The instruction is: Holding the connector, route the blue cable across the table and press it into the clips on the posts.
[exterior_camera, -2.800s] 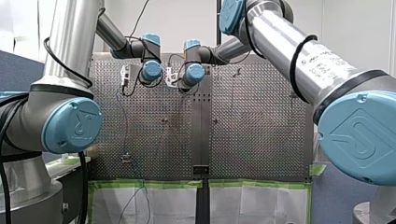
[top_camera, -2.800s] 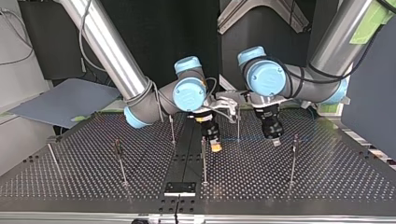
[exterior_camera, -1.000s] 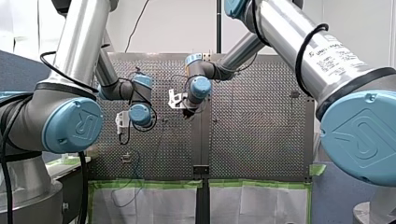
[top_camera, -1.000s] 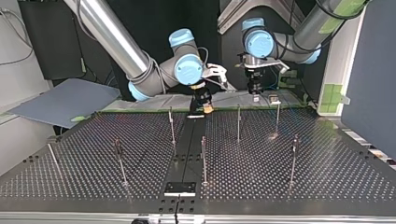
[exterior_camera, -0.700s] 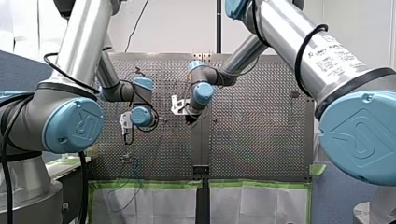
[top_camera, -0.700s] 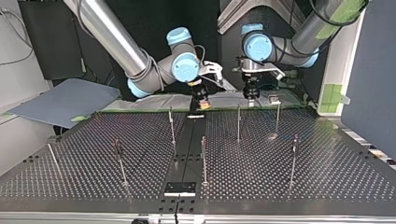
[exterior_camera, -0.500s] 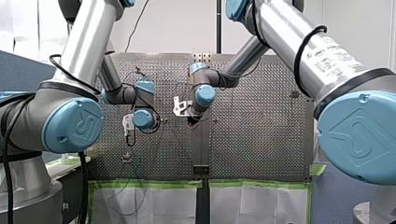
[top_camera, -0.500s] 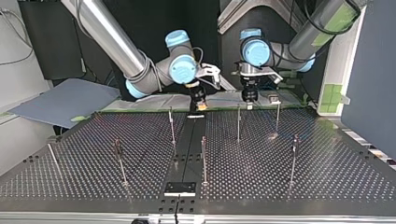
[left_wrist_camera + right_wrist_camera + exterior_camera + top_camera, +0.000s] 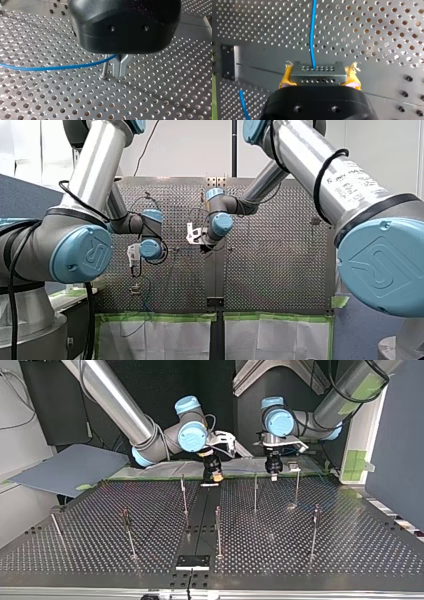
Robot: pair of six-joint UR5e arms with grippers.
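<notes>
Along the arm-side edge of the table (image 9: 320,560): both claws hang here now. A few seconds back they worked out among the mid-table posts (image 9: 255,491), so we log a full pull-back.
Last half second: our left claw (image 9: 273,475) drifts slightly toward the top view's right and lower. Our right claw (image 9: 216,476) barely shifts.
Right claw: yellow pads clamped on the connector (image 9: 317,72), one at each end.
Left claw: metal fingers (image 9: 117,68) together, with the blue cable (image 9: 57,67) running into the notch between them. One post (image 9: 106,68) stands just beside them.
Cable: it leaves the connector straight ahead over the table. From the left claw it stretches off sideways.
Meaning: we judge the line is being strung afresh from this edge, with the pressing into clips not yet done.
Hidden: the clips are too small to read, and the cable is nearly invisible in the top view. Whether it sits in any clip, we cannot tell.
Cut off: a second blue stretch beside the right claw runs out of view.
</notes>
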